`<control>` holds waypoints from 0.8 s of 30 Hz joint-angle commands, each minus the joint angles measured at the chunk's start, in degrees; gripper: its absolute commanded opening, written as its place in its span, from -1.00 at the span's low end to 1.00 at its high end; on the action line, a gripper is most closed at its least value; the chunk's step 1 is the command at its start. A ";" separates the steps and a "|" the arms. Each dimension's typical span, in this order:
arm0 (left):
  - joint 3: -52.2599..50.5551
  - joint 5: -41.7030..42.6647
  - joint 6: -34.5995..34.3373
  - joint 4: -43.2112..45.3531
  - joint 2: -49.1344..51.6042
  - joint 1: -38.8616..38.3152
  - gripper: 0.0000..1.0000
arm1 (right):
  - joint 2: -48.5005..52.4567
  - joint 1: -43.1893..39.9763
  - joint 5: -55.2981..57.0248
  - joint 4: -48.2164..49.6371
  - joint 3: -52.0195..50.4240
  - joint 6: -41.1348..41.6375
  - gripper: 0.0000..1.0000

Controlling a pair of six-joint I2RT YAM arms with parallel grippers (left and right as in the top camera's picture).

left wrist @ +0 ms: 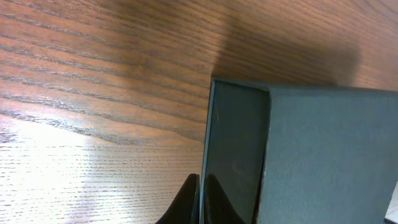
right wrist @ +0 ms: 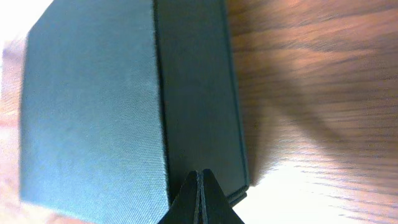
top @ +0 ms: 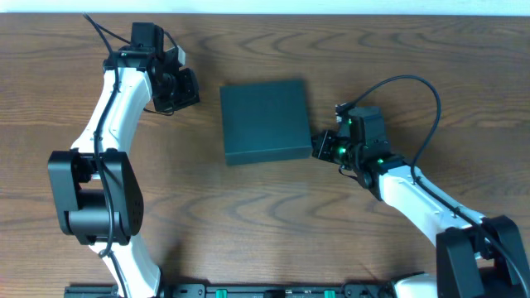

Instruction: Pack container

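Right end effector (top: pixel 320 147) clenched on nothing, tips at the container's (top: pixel 265 120) right edge. Left end effector (top: pixel 189 87) likewise clenched and empty, near its left side. Container lies mid-bench (top: pixel 248 223), lid closed. No loose items visible; packing judged complete.

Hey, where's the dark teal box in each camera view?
Overhead: the dark teal box lies near the centre, lid closed.
Left wrist: it fills the right half.
Right wrist: it fills the left and middle.
Shared landmark: the wood-grain table around it.
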 commanded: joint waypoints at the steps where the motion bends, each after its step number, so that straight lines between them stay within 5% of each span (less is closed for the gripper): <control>1: -0.04 0.24 -0.70 0.24 -0.44 0.09 -0.88 | 0.09 -0.22 -6.56 0.11 0.31 -1.09 -0.96; 16: 0.28 0.24 -0.39 0.04 -4.15 1.03 -0.88 | -0.50 -2.60 7.72 -0.81 1.62 -6.51 -0.97; 24: 0.28 -2.08 3.89 1.11 -15.50 2.75 -0.88 | -5.14 -6.29 15.32 -13.38 9.42 -15.28 -0.97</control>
